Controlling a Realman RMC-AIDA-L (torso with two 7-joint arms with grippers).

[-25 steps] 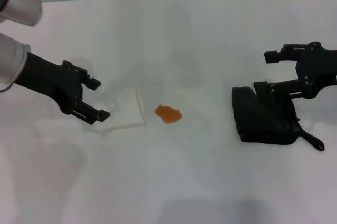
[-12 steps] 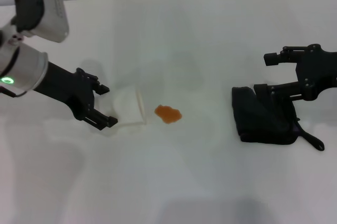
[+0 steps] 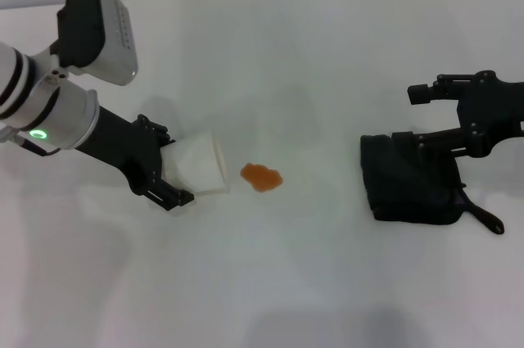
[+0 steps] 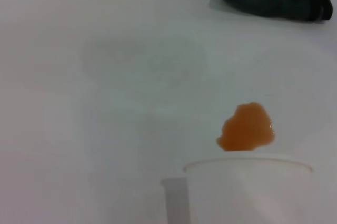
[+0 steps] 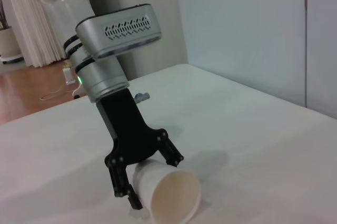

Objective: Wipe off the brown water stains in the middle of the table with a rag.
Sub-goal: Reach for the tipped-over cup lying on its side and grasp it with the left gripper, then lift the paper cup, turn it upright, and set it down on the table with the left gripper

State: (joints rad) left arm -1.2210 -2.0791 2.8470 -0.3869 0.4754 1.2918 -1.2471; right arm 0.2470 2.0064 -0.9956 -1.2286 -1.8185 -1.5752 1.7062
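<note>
- The broad, plain white, smooth table [image 3: 327, 53] fills the head view; its far edge meets a pale wall with dark vertical seams.
- The small orange-brown water stain [image 3: 261, 176], irregular in outline, sits near the middle of the tabletop. In the left wrist view the same blotch [image 4: 246, 127] lies just beyond the cup's rim.
- A white paper cup [image 3: 197, 164] lies on its side just to the left of the stain, apart from it, with its open mouth facing the stain.
- The black left gripper [image 3: 168, 166] has its fingers spread to either side of the cup's body; whether they press on it cannot be told.
- The soft black cloth rag [image 3: 409, 180] lies crumpled at the right of the table, well apart from the stain, its thin loop strap trailing toward the table's right side.
- The black right gripper [image 3: 413, 116] is above the rag's far edge with its fingers wide apart, the lower one well clear of the cloth.
- The right wrist view shows the room beyond: a pale blue-grey wall panel, white curtains, and a wooden floor.
</note>
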